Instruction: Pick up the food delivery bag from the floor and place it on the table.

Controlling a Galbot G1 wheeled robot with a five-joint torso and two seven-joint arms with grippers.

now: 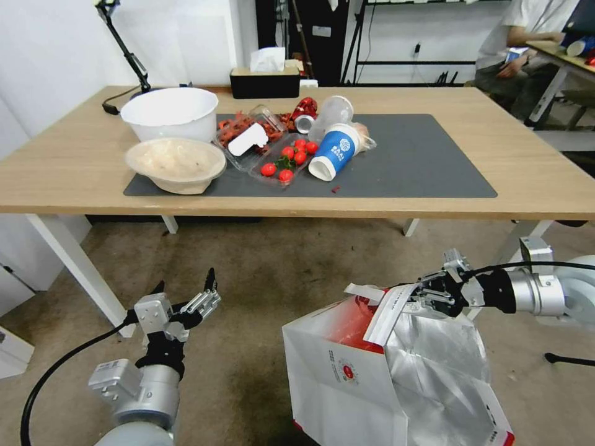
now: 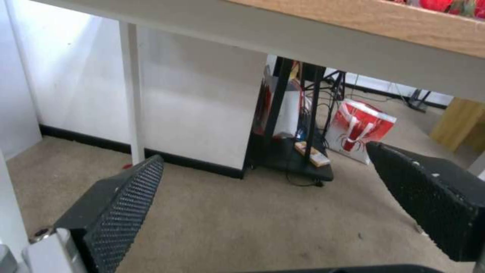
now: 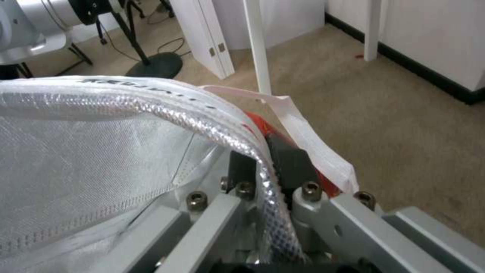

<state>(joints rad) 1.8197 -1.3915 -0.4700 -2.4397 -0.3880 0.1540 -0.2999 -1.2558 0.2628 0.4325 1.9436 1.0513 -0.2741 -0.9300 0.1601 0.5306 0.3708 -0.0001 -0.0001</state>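
Food delivery bag (image 1: 372,378) rim pinched between right gripper (image 1: 416,296) fingers (image 3: 290,167).

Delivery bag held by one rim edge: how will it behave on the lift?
The food delivery bag likely sags and tilts: thin walls already crease. The right gripper pinches only the foil rim, so slip or tearing seems possible.

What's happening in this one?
The right hand is shut on the top rim of the bag, pinching the foil-lined edge beside a white strap, in front of the table. The bag is not on the table yet; whether its base is on the floor can't be seen. The left hand hangs open over the floor, holding nothing. Bowls, tomatoes and a tipped cup crowd the mat's left half.
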